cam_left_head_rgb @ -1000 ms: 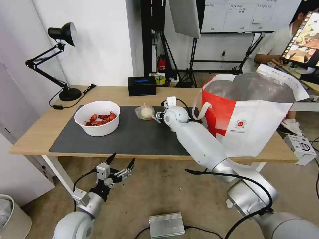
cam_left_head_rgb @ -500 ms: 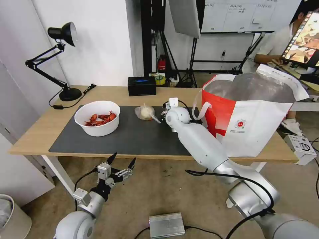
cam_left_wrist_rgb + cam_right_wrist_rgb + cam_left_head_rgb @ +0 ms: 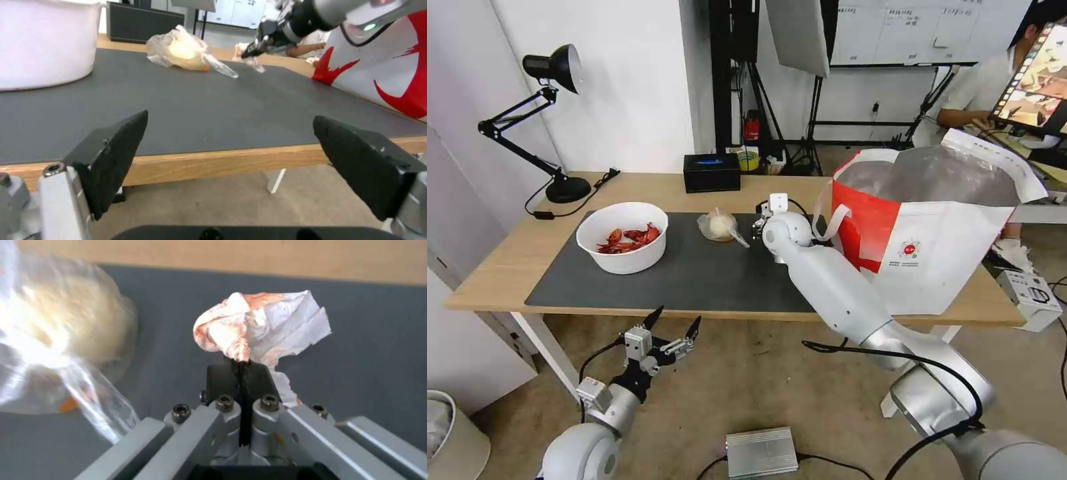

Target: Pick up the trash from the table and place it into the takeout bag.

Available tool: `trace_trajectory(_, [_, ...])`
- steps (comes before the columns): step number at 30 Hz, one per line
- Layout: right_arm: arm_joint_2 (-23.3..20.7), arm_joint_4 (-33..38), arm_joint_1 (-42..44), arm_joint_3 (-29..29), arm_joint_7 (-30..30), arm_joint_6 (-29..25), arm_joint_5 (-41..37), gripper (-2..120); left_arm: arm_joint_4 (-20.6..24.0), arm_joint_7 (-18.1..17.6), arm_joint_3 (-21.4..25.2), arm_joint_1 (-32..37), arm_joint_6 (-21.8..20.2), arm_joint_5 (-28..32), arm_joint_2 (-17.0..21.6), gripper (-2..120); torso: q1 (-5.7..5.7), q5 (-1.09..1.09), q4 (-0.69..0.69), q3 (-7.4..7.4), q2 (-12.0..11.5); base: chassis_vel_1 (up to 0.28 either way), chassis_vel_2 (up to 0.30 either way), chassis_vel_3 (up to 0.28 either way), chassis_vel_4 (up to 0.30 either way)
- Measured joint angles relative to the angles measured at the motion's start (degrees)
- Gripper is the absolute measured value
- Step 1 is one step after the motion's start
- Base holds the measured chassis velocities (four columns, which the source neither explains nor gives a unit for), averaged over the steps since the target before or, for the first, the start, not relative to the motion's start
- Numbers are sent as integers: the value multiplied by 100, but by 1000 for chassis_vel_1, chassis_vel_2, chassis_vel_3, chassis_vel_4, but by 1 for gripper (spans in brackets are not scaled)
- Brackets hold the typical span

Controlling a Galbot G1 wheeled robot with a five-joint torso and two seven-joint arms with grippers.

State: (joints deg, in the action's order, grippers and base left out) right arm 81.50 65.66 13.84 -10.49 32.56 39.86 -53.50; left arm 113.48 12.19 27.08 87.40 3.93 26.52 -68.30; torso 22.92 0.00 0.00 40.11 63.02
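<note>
Right fingers: the right gripper (image 3: 240, 368) has its black fingers (image 3: 256, 376) pressed together on a corner of the crumpled white tissue (image 3: 262, 328), which has orange-red stains.
Tissue: it hangs from the fingers over the dark grey mat (image 3: 694, 267), not lying on it, as the left wrist view suggests (image 3: 251, 60).
Change: compared with one second ago, the right gripper (image 3: 758, 227) has drawn back a little from the knotted clear bag (image 3: 718, 225) and moved toward the takeout bag (image 3: 920, 227), with the tissue in it.
Meaning: I judge the pick of the tissue is done and the carry to the bag is starting; the release is not yet done.
Still on the desk (image 3: 640, 183): the knotted bag, just beside the gripper, and the white bowl (image 3: 622, 237) of crayfish shells, further to the left.
Left fingers: the left gripper (image 3: 670, 329) waits below the front edge of the desk, fingers (image 3: 115, 156) wide apart and holding nothing.
</note>
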Motion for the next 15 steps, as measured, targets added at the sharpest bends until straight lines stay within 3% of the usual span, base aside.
trace_trajectory(10, [-366,1107,218,118,-7,-156,13,0,9,-8,6,53,1,-9,-28,100,0,0,0,0,0,0,0,0,0])
trace_trajectory(15, [-688,2001,436,108,125,-160,-193,0,42,-11,13,77,2,-29,-38,100,0,0,0,0,0,0,0,0,0])
